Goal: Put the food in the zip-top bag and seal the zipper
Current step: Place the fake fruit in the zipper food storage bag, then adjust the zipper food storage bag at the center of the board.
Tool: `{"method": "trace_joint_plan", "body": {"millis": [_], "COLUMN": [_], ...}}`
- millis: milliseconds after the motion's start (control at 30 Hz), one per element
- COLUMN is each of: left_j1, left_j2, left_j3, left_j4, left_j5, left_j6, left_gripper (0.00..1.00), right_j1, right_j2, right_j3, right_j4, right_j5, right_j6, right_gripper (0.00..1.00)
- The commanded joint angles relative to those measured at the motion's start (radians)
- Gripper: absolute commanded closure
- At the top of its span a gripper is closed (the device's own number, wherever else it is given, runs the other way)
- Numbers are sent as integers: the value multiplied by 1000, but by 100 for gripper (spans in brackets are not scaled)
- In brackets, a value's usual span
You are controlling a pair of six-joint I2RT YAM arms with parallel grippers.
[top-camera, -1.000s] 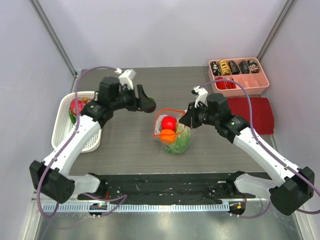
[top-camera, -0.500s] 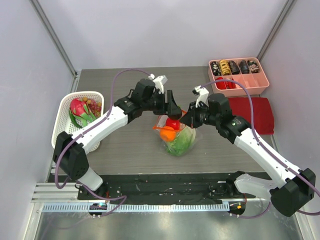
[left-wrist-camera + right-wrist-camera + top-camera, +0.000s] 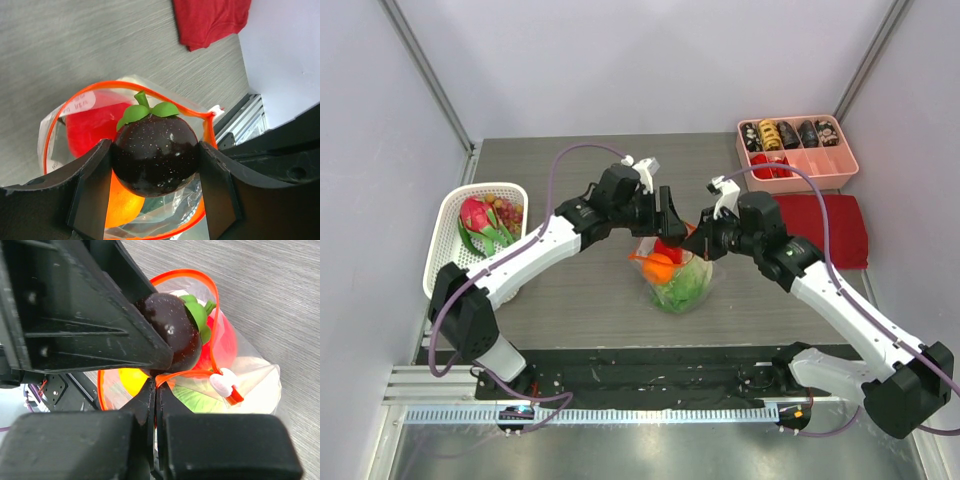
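Left hand (image 3: 152,150), gripping a dark fruit (image 3: 172,332), has swung from basket (image 3: 438,250) over bag (image 3: 262,382); right hand (image 3: 155,387) pinches zipper (image 3: 90,86).

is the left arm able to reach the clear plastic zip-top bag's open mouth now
Probably yes: the left gripper, holding a dark purple round fruit, hangs right over the bag, whose orange-red zipper the right gripper pinches open.
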Motion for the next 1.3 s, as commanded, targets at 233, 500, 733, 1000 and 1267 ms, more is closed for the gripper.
{"method": "trace_joint_plan", "body": {"millis": [233,500,733,1000,1267], "left_j1": [-9,113,158,146,121], "left_j2": [-73,-217,-281,-294,-180], "left_j3": [20,63,-70,-228,-218], "left_j4": [-76,-268,-382,-213,14], "left_j5": [37,38,157,273,257], "left_j6": [-62,255,613,846,786], "left_gripper": [1,0,0,0,16], "right_j1": [-9,-15,-13,-15,-15], "right_j2": [-64,-105,-134,-142,-130], "right_j3": [-6,-22,-50,-55,-53], "right_j4": [73,59,59,59,65], "right_j5": [36,51,65,65,48], "right_j6": [-13,-17,-1,-7,-5], "right_gripper": [99,99,99,99,99]}}
